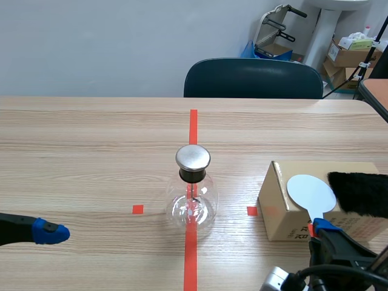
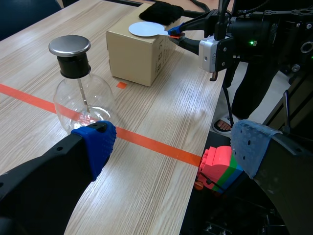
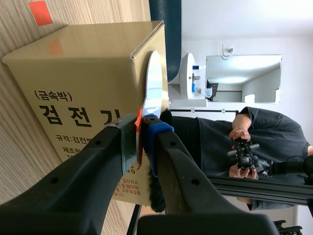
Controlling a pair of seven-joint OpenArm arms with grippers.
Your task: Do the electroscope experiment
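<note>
The only readable print is on the cardboard box (image 3: 73, 63), at the near right of the table. Its near face carries black Korean lettering. One small line reads "(금속박)". Beneath it, in large type, stands "검전" and a 3rd character partly covered by the right gripper (image 3: 142, 125). A finer line after that begins "규격:", but the rest is too small to make out. In the scene view this print is only a blur.
</note>
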